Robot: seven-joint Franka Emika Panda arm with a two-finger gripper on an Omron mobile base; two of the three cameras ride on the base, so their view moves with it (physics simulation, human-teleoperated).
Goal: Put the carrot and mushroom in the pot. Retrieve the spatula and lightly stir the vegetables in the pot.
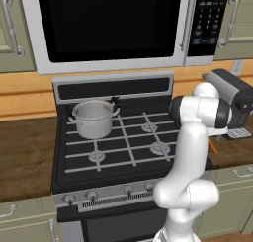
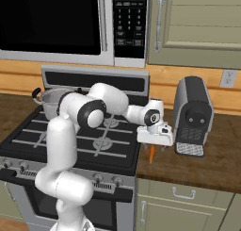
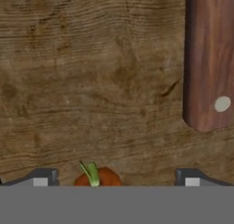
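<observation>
The carrot [image 2: 151,153] lies on the wooden counter just right of the stove, an orange root with a green stem [image 3: 98,176]. My gripper [image 2: 152,145] hangs right over it, open, with the carrot's top between the two spread fingertips [image 3: 116,179] and untouched. The pot [image 1: 93,118], shiny steel with loop handles, stands on the stove's back left burner [image 2: 49,99], far from the hand. A dark wooden handle with a pale rivet [image 3: 208,63] lies on the counter beyond the carrot; I cannot tell whether it belongs to the spatula. The mushroom is out of view.
A black and grey coffee machine [image 2: 190,114] stands on the counter close to the right of my hand. The microwave [image 1: 108,28] hangs over the stove [image 1: 123,142]. The counter's front edge runs just below the carrot.
</observation>
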